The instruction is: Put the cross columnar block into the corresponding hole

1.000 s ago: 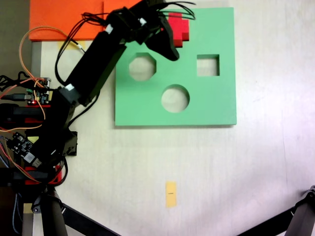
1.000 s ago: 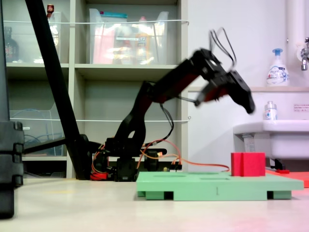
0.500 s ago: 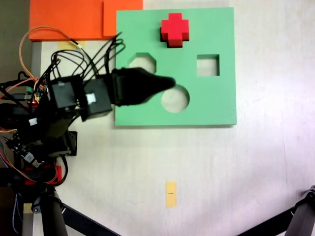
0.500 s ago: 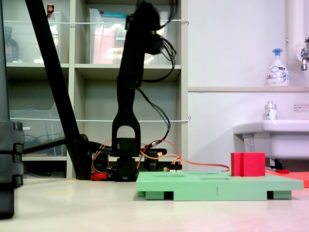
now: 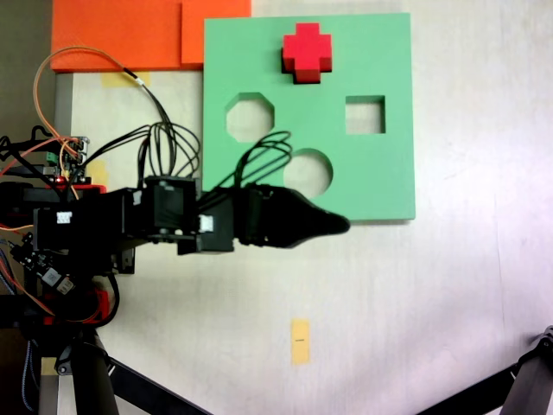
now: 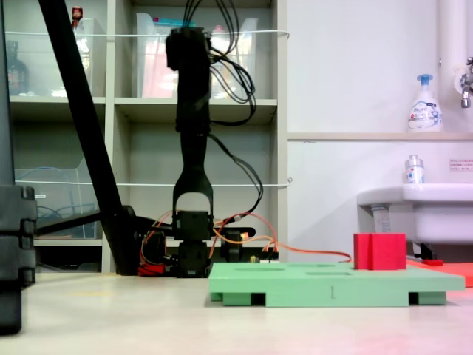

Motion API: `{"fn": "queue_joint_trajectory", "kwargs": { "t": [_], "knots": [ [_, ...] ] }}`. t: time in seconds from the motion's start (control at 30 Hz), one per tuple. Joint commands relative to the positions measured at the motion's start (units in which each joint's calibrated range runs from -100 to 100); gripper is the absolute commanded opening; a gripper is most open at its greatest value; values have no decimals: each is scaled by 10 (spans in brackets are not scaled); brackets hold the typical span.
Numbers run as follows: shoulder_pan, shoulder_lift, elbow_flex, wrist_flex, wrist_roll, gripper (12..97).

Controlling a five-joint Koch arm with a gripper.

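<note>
The red cross columnar block (image 5: 306,52) stands upright on the green foam board (image 5: 380,173) near its far edge, rising above its surface, as the side-on fixed view shows (image 6: 379,251); the gripper (image 5: 339,226) hangs over the board's near edge, holding nothing, jaw state impossible to tell

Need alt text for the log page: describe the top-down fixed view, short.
A red cross columnar block sits in the green foam board near its far edge, beside octagonal, square and round cutouts. The black arm reaches from the left, its gripper over the board's near edge, holding nothing.
</note>
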Motion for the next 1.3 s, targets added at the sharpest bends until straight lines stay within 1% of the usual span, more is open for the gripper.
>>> {"fn": "queue_joint_trajectory", "kwargs": {
  "t": [0.0, 0.13, 0.23, 0.27, 0.3, 0.33, 0.4, 0.43, 0.47, 0.5, 0.53, 0.63, 0.7, 0.77, 1.03, 1.13, 1.27],
  "knots": [
    [0, -20, 9, 69, 11, 735],
    [3, -65, -23, 64, 32, 734],
    [5, -111, -93, 77, 32, 734],
    [5, -146, -155, 117, 31, 734],
    [4, -193, -236, 182, 30, 732],
    [2, -248, -323, 263, 29, 705],
    [-1, -376, -532, 505, 28, 567],
    [-1, -436, -646, 653, 26, 498],
    [-2, -474, -755, 820, 21, 449],
    [-2, -492, -835, 946, 17, 428],
    [-3, -498, -889, 1013, 12, 423],
    [-11, -534, -980, 1025, 8, 426],
    [-14, -575, -1071, 1026, -1, 470],
    [-14, -607, -1153, 1027, -6, 491],
    [-16, -632, -1453, 1034, -18, 497],
    [-17, -632, -1520, 1036, -32, 499],
    [-17, -632, -1530, 1043, -47, 501]
  ]
}}
